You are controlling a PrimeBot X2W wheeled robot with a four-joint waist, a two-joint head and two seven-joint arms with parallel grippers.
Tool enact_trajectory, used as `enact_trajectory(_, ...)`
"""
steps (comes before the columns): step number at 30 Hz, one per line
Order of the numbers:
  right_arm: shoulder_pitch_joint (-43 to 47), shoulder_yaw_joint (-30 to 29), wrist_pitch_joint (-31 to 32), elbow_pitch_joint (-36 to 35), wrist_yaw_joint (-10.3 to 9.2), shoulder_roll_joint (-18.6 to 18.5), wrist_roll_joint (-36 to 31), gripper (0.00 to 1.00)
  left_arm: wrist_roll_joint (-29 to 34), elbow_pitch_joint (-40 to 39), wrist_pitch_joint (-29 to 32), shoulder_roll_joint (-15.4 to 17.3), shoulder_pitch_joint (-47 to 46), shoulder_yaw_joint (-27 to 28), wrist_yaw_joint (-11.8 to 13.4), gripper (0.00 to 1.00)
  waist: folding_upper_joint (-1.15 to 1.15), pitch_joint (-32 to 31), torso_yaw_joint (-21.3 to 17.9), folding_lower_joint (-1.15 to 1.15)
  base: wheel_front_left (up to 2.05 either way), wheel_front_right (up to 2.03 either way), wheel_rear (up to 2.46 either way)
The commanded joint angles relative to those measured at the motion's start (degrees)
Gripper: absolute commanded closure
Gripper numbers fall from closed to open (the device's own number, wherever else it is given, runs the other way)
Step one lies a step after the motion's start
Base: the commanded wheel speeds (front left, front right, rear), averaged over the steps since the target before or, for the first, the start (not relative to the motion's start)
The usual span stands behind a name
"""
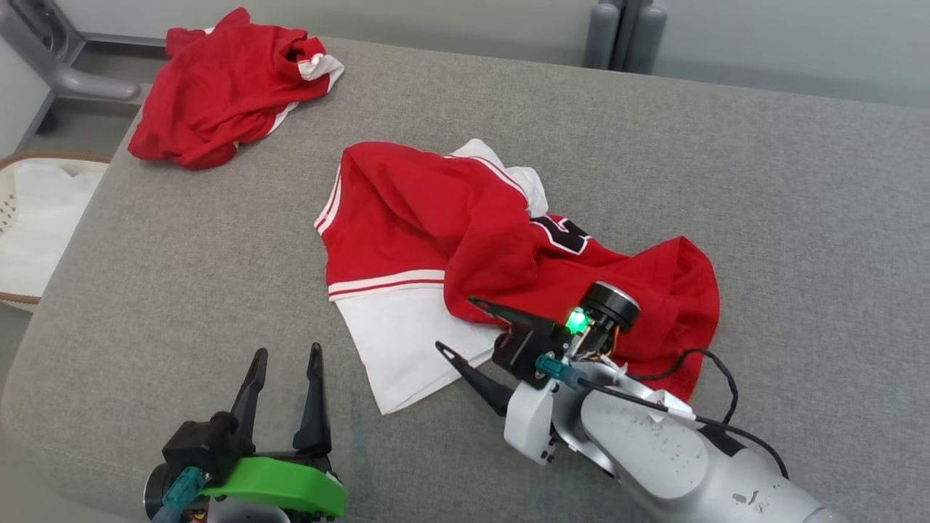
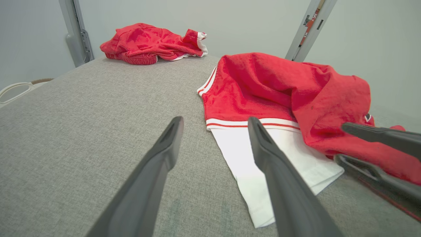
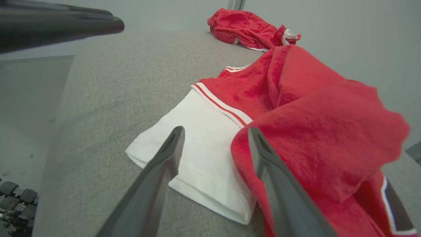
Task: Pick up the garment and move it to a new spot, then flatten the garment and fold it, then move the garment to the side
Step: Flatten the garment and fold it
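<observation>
The garment (image 1: 421,225), a red jersey with white panels and striped trim, lies crumpled in the middle of the grey table (image 1: 763,181). A red fold is bunched over its white part. My right gripper (image 1: 456,323) stands open at the garment's near edge, one finger over the red fold, the other over the white panel, gripping nothing. In the right wrist view the white cloth (image 3: 204,148) shows between the spread fingers of that gripper (image 3: 216,130). My left gripper (image 1: 288,351) is open over bare table, left of the garment (image 2: 256,89). Both the left gripper (image 2: 215,120) and right gripper (image 2: 342,142) show in the left wrist view.
A second red garment (image 1: 218,87) lies heaped at the table's far left corner. A white basket (image 1: 29,218) stands off the table's left edge. Grey posts (image 1: 625,33) rise behind the far edge. The table's near edge runs just behind my left gripper.
</observation>
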Motion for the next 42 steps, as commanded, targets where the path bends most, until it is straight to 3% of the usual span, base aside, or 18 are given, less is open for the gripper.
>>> enact_trajectory(1,0.55,-1.24,-0.49,-0.03,-0.06,-0.29,-0.51,0.0,0.59,-0.04,-0.05,0.09,0.5,0.3,-0.23,0.0,0.0,-0.83,-1.21,0.0,0.0,0.0,0.0)
enact_trajectory(15,3.64,-23.7,-1.65,4.65,-0.06,-1.57,-10.02,0.0,1.06,-0.81,-0.04,0.09,1.3,1.12,-0.24,0.0,0.0,-1.7,-4.6,0.0,0.0,0.0,0.0)
enact_trajectory(25,8.95,-27.75,0.07,5.19,-0.07,-2.5,-9.74,0.02,1.16,-1.17,-0.05,0.09,0.61,0.89,-0.47,0.0,0.0,-0.59,-5.06,0.0,0.0,0.0,0.0)
enact_trajectory(26,8.88,-27.8,0.22,5.33,-0.06,-2.63,-9.5,0.44,1.12,-1.17,-0.05,0.09,0.41,0.77,-0.5,0.0,0.0,-0.42,-4.95,0.0,0.0,0.0,0.0)
enact_trajectory(29,7.4,-28.39,0.33,5.86,-0.06,-3.23,-8.85,1.0,0.92,-1.07,-0.05,0.09,-0.29,0.64,-0.56,0.0,0.0,0.18,-4.45,0.0,0.0,0.0,0.0)
enact_trajectory(36,2.13,-31.19,0.92,6.23,-0.06,-5.95,-9.51,1.0,0.09,-1.12,-0.04,0.09,-1.02,0.11,-0.15,0.0,0.0,1.36,-2.74,0.0,0.0,0.0,0.0)
enact_trajectory(42,-4.64,-34.25,2.09,6.32,-0.07,-10.87,-10.82,1.0,-0.47,-1.48,-0.05,0.09,-1.64,-0.64,0.2,0.0,0.0,2.44,-1.43,0.0,0.0,0.0,0.0)
